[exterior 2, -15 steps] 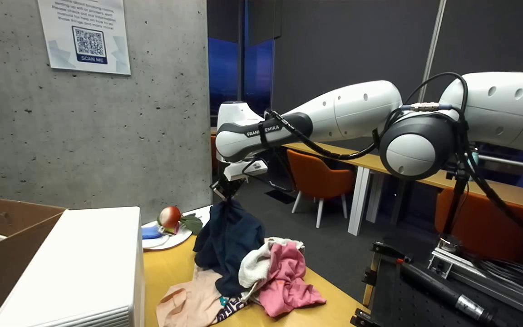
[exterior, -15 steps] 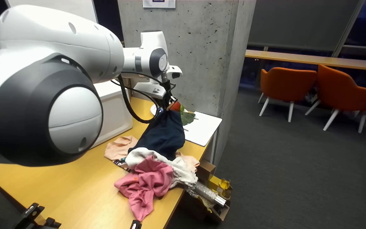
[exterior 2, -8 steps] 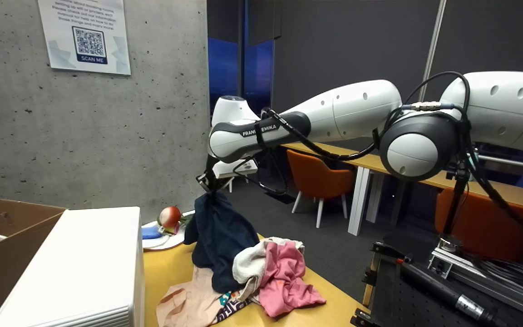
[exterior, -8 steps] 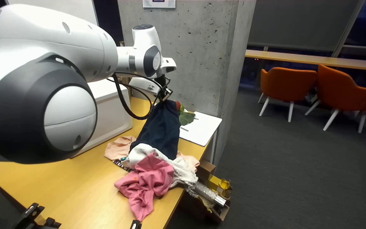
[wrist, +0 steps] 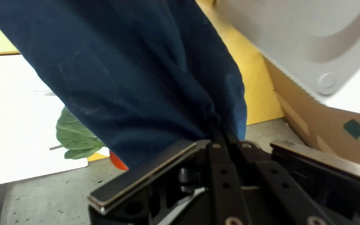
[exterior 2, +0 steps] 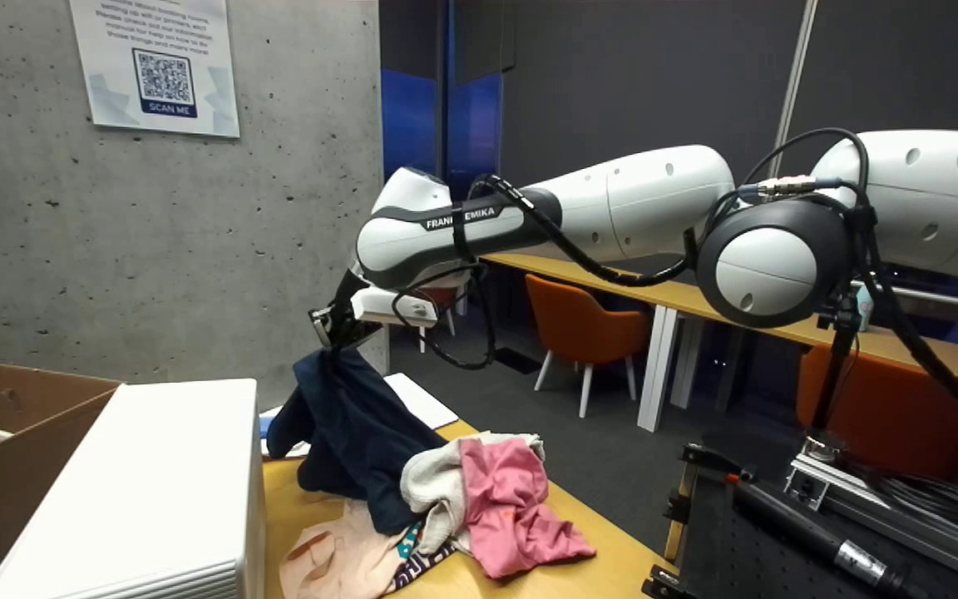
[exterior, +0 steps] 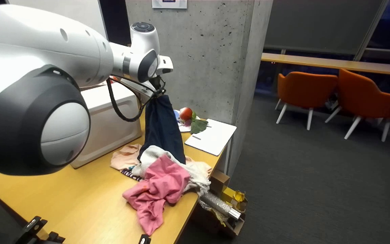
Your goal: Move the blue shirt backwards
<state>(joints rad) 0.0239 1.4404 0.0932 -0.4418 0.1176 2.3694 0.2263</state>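
The dark blue shirt (exterior: 163, 125) hangs stretched from my gripper (exterior: 157, 95) down to the pile of clothes in both exterior views. My gripper (exterior 2: 336, 348) is shut on the top of the shirt (exterior 2: 354, 424), above the table. The shirt's lower end lies at the pile and is partly covered by a white cloth (exterior 2: 437, 478). In the wrist view the shirt (wrist: 130, 81) fills the upper middle, and the gripper's fingers (wrist: 222, 132) are together on its gathered cloth. The fingertips are hidden in the folds.
A pink cloth (exterior: 163, 179) and a peach cloth (exterior 2: 342, 545) lie with the white cloth on the wooden table (exterior: 80, 200). A white box (exterior 2: 138, 482) and a cardboard box (exterior 2: 22, 466) stand beside the shirt. A white board (exterior: 212, 137), leaf (exterior: 199, 126) and red round item (exterior: 186, 113) lie behind.
My gripper has moved left in both exterior views, pulling the shirt's top toward the white box. The shirt is more stretched, and the pink and white cloths have shifted slightly.
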